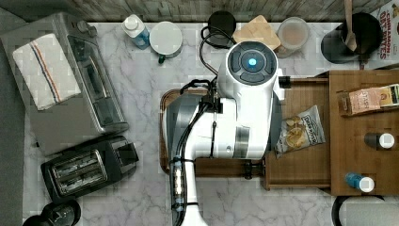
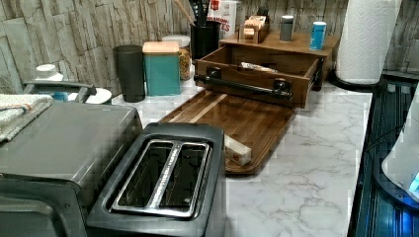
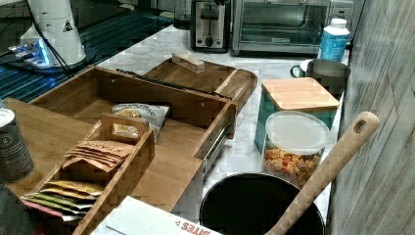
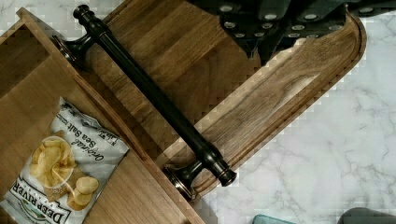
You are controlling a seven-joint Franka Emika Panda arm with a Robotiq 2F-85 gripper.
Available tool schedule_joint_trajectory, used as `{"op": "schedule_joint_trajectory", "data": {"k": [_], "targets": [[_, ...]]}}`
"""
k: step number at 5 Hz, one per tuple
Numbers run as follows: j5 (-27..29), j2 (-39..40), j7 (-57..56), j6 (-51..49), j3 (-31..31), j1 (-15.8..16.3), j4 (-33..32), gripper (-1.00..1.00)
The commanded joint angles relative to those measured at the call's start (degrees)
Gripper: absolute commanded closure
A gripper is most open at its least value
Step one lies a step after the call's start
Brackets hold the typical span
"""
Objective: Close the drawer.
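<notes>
Fingers of gripper (image 4: 268, 42): open or closed, could not tell. Hovered above serving tray (image 4: 299, 88), near bar handle (image 4: 154, 100) of drawer (image 4: 28, 107). Stood pulled out, chip bag (image 4: 60, 168) inside.

Drawer (image 2: 257, 66) stands open over serving tray (image 2: 237, 121). Tray surface before the handle (image 2: 242, 86) lies bare; a small wooden block (image 2: 237, 150) sits at the tray's near rim.

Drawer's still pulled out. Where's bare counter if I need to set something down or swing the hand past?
Bare marble lies between the toaster and the serving tray, and in front of the drawer toward the paper towel roll. The back wall is crowded: canister, jar, utensil pot.
</notes>
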Motion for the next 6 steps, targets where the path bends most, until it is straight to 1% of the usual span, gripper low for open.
{"op": "schedule_joint_trajectory", "data": {"k": [1,2,3,5,6], "targets": [[0.0,0.0,0.0,0.0,0.0,0.0,0.0,1.00],[0.8,0.8,-5.4,0.5,0.7,0.3,-1.2,1.00],[1.1,0.6,-15.5,4.2,1.3,0.1,-5.4,1.00],[-2.9,-1.3,-26.9,15.1,1.8,1.0,-15.7,1.00],[-8.9,-0.9,-31.2,21.2,1.9,1.8,-20.6,1.00]]}}
